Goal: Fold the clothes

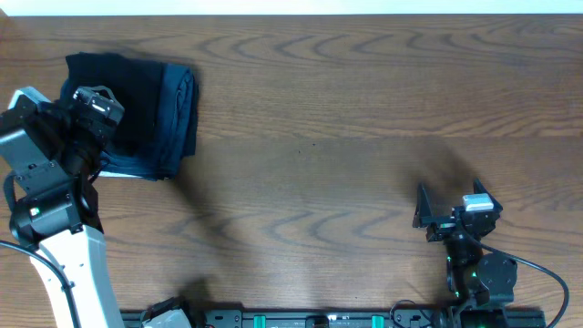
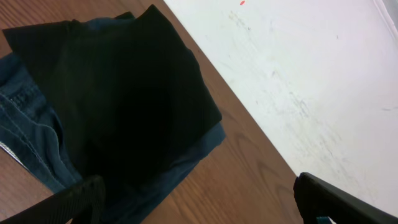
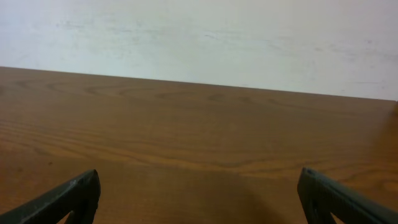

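The black T-shirt (image 1: 137, 96) lies folded at the table's far left, on top of a folded dark blue denim garment (image 1: 180, 114). In the left wrist view the T-shirt (image 2: 124, 93) covers most of the denim (image 2: 25, 124), which shows at the left and lower edges. My left gripper (image 1: 94, 111) hovers over the stack, open and empty (image 2: 196, 193), with one finger over the cloth and the other over bare wood. My right gripper (image 1: 451, 208) is open and empty (image 3: 199, 186) near the front right, far from the clothes.
The wooden table (image 1: 319, 137) stretches between the two arms. Its far edge meets a white surface (image 2: 298, 74) just behind the stack. The arm bases stand along the front edge.
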{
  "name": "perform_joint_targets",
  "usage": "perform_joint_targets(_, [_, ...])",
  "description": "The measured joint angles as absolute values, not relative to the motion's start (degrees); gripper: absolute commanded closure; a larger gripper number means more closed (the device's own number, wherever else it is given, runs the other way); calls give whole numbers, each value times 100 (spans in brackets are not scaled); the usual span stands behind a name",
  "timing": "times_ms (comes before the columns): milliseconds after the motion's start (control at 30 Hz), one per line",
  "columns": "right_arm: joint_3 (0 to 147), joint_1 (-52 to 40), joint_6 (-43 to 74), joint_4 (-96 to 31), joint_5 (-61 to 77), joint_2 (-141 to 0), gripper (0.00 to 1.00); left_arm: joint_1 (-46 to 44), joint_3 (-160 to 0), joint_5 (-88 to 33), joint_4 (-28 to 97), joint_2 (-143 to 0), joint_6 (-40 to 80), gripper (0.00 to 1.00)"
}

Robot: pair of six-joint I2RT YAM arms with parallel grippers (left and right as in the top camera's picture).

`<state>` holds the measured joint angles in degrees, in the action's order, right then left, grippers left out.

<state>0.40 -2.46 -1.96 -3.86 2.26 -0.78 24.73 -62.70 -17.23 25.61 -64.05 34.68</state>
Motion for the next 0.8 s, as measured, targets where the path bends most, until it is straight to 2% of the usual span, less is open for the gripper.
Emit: perform_joint_targets(800, [40,-246,-198,-386,226,-78,1,2473,-6270,-1717,2665,-6405,3463,2])
